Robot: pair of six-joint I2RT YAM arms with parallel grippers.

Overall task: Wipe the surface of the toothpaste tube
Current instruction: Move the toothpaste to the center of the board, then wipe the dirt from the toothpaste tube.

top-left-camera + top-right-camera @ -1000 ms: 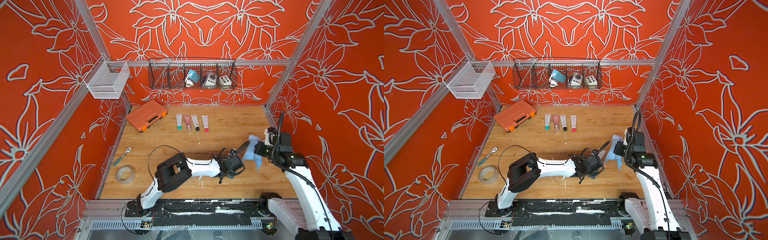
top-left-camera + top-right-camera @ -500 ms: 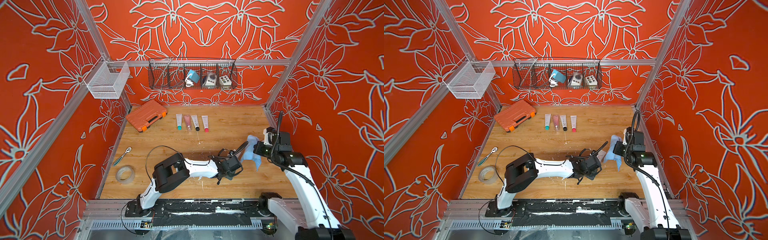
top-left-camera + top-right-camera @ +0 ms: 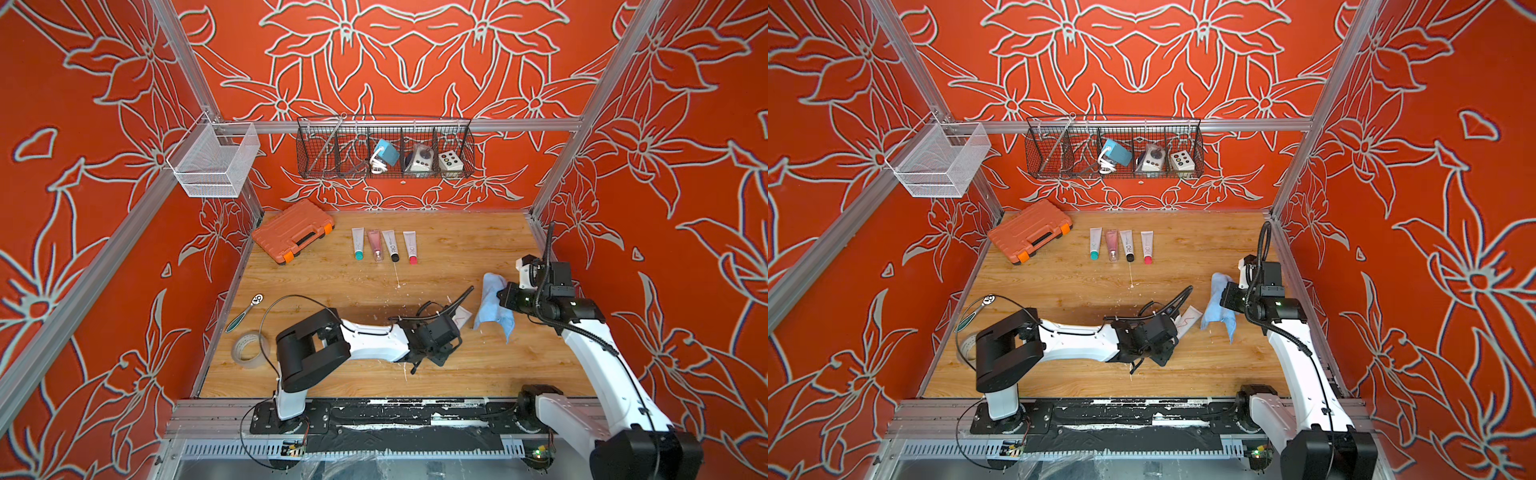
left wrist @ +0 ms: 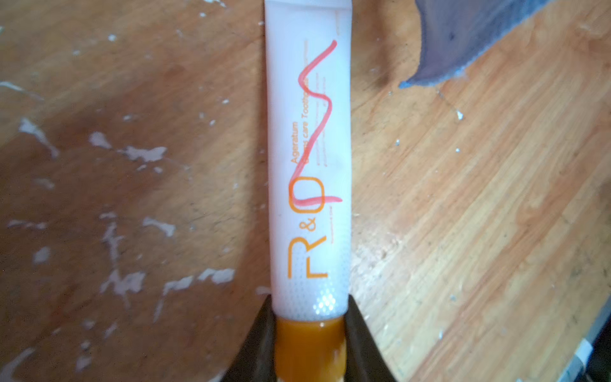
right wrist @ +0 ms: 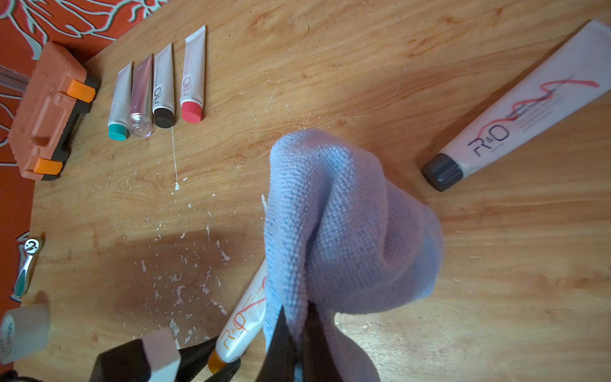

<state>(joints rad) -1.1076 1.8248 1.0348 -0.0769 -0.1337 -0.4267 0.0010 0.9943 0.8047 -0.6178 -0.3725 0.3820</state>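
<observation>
Left wrist view is showing the left gripper (image 4: 310,319) clamping its jaws on the orange cap (image 4: 309,347) of the toothpaste tube (image 4: 309,231) — a white tube lying flat on the wooden table (image 4: 479,231) and carrying a red squiggle (image 4: 317,109) along its printed face. In both top views the tube is lying right of the table's middle, just beside the blue cloth (image 3: 494,309). The right gripper (image 5: 296,317) is pinching that cloth between closed jaws, and the cloth is hanging bunched near the tube's flat end — whether it is touching, I cannot tell. A second tube (image 5: 515,109), dark-capped, is lying well apart.
</observation>
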